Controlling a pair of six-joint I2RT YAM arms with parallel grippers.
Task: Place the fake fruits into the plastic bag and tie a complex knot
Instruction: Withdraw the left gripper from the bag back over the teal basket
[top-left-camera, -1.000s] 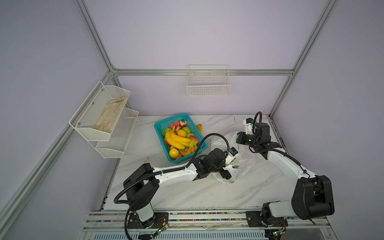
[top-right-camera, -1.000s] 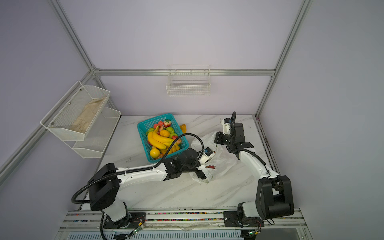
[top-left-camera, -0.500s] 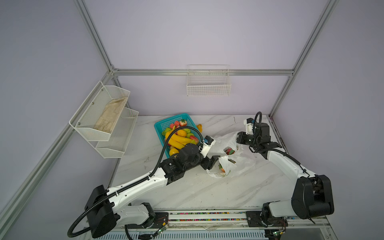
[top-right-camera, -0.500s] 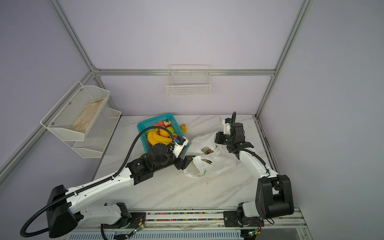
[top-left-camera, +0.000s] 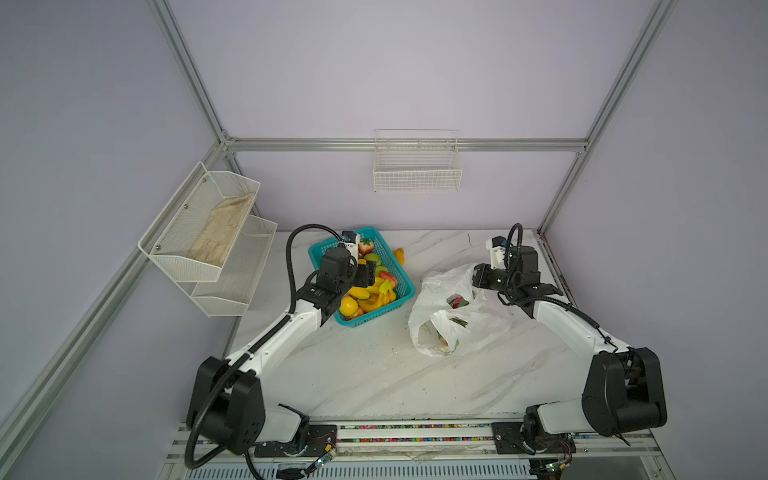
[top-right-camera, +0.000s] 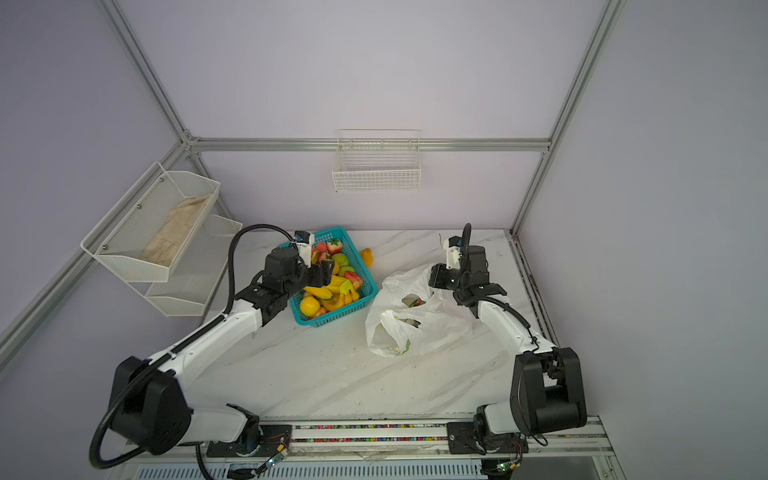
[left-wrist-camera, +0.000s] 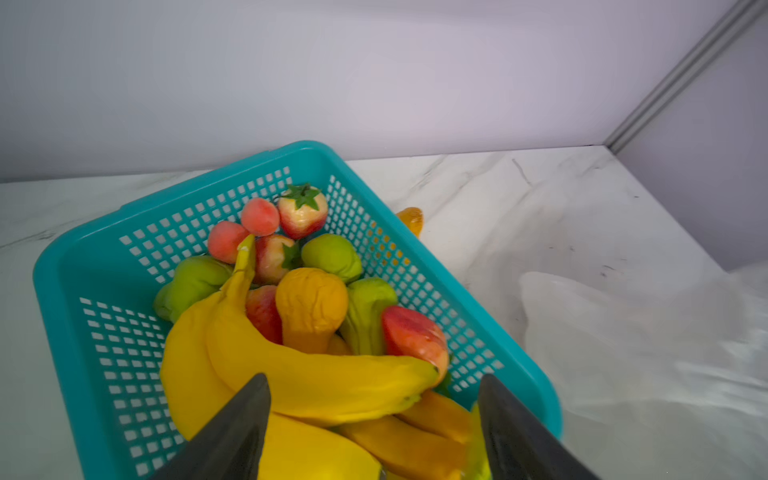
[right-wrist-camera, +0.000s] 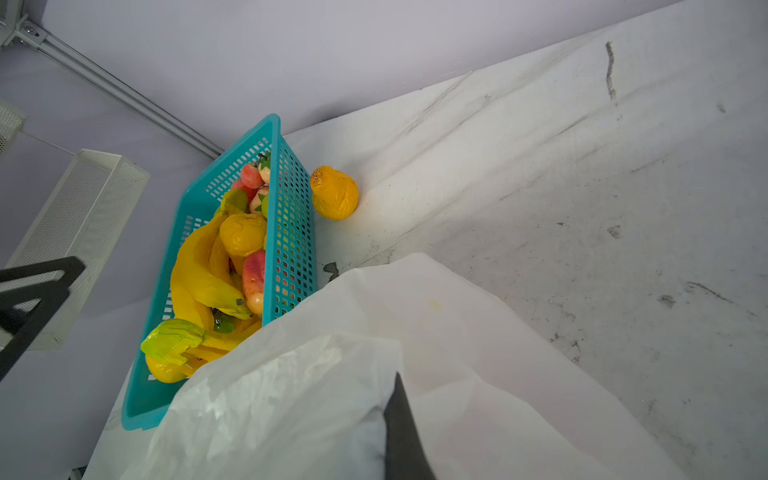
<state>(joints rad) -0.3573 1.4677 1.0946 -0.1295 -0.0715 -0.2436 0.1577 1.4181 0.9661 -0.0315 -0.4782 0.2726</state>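
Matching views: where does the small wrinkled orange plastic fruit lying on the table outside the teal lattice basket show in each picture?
Top view: wrinkled orange plastic fruit outside the teal lattice basket, at its far right side.
Top view: fruit likewise.
Left wrist: fruit partly hidden behind the basket wall.
Right wrist: fruit fully visible beside the basket.
Shared landmark: that basket.

basket (left-wrist-camera: 58, 316): teal lattice
bananas (left-wrist-camera: 316, 382): yellow
strawberry (left-wrist-camera: 302, 216): red-cream, green cap
plastic bag (top-left-camera: 486, 328): translucent white
tabletop (top-left-camera: 374, 374): white, grey-veined marble

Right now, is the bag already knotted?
No, the bag gapes open in both top views, with fruits showing inside and no knot.
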